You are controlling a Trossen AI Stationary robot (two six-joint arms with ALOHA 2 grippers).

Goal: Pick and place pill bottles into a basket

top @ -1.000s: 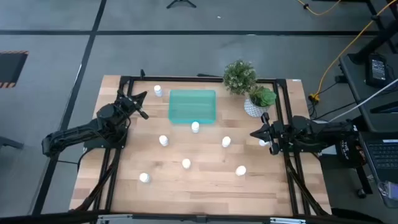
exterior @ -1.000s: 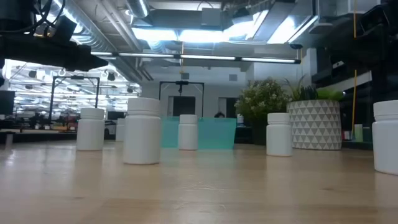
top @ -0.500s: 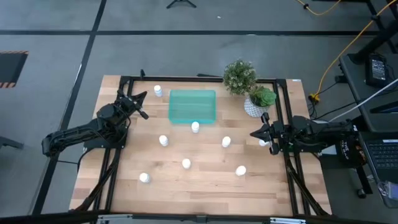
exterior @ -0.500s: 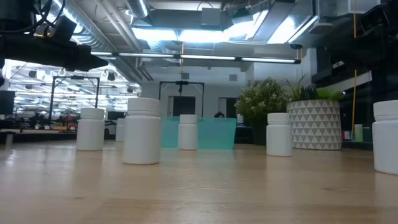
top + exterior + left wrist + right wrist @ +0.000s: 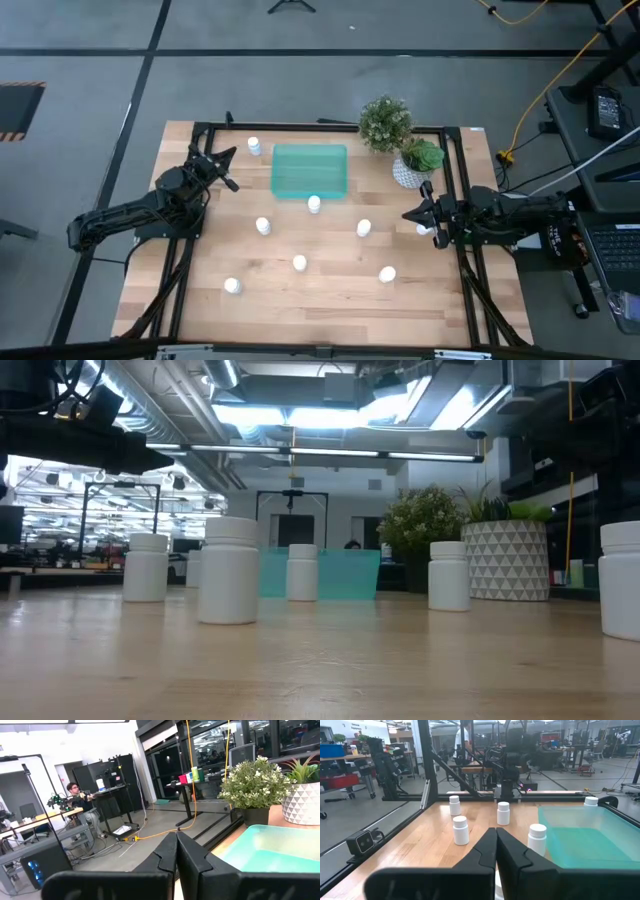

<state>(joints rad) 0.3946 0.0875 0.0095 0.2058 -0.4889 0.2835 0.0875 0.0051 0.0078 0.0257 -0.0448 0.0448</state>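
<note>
Nothing is changing over the last second: both arms are staying parked, so the task is not yet starting. The left gripper (image 5: 222,165) and right gripper (image 5: 418,213) are keeping their fingers pressed together, holding nothing. The small white cylindrical pill bottles (image 5: 263,226) are standing scattered on the wooden desk (image 5: 320,300), one just beside the empty translucent teal plastic basket (image 5: 310,168).

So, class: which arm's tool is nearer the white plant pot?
Right. The right tool sits just in front of the white plant pot; the left tool is across the table, beyond the basket.
</note>
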